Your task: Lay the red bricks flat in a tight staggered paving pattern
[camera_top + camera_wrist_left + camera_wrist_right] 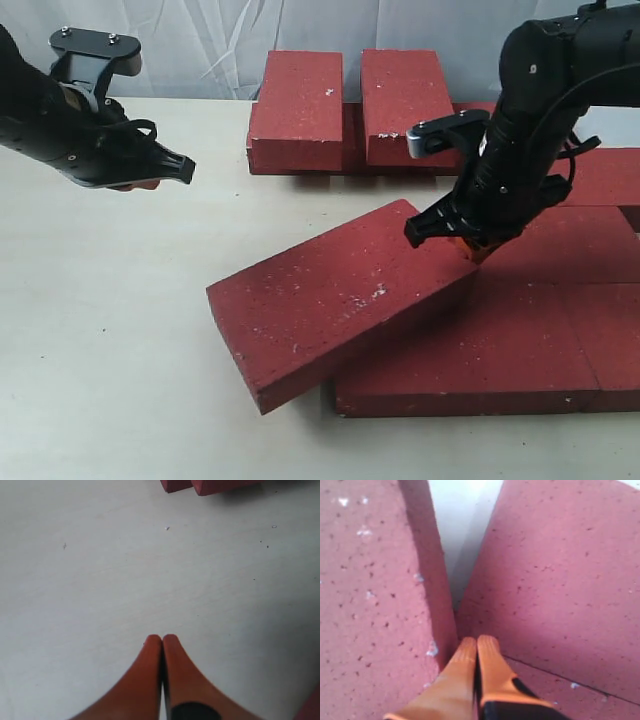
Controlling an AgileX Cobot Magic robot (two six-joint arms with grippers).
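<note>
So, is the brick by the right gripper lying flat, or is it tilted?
Tilted. In the exterior view the brick lies with one end on the flat bricks and the other down on the table.

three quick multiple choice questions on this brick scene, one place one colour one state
1. Where is the right gripper? A) inside a bin B) at the skewed brick's far edge C) on a shelf
2. What colour are its fingertips? A) blue B) green C) orange
3. The left gripper is: A) shut, empty B) wide open C) holding a brick
Answers: 1 B, its tips meet the skewed brick beside the laid bricks; 2 C, orange in the right wrist view; 3 A, its tips are together over the table.
</note>
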